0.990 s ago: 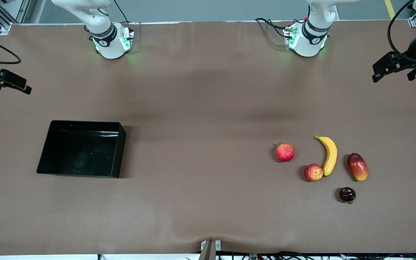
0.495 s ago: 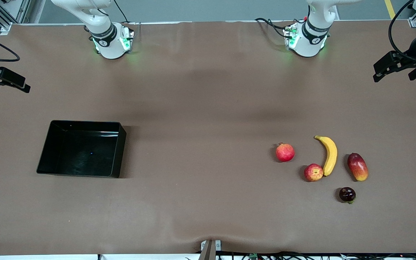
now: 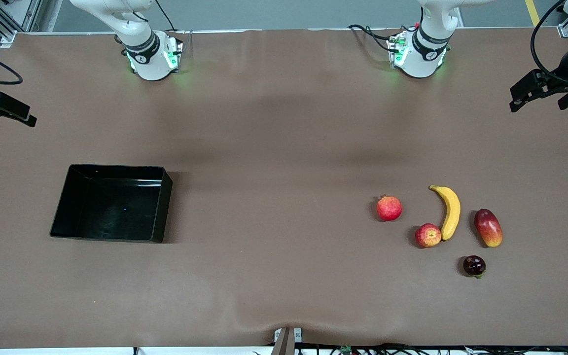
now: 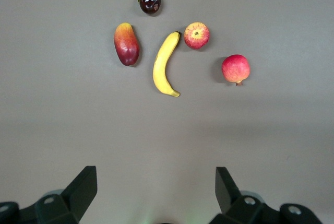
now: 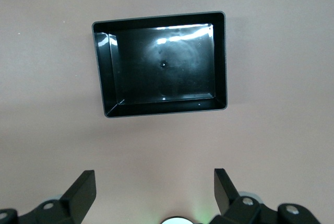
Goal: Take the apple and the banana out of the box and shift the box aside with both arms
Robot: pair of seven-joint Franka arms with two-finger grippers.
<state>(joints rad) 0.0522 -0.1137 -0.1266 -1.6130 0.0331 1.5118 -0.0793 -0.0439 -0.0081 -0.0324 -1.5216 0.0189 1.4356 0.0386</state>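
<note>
Glossy black rectangular plastic box (image 3: 111, 203), low-walled, sits toward the right arm's end of the brown desk (image 3: 274, 148). Curved yellow banana (image 3: 450, 211) lies just beside the streaked round apple (image 3: 428, 235). Left claw (image 4: 156, 192) and right claw (image 5: 155, 190) hang wide apart, holding nothing.

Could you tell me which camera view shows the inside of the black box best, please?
The right wrist view looks straight down into the box, showing its bare glossy floor. The front view shows the box smaller and at an angle. The left wrist view misses it.
</note>
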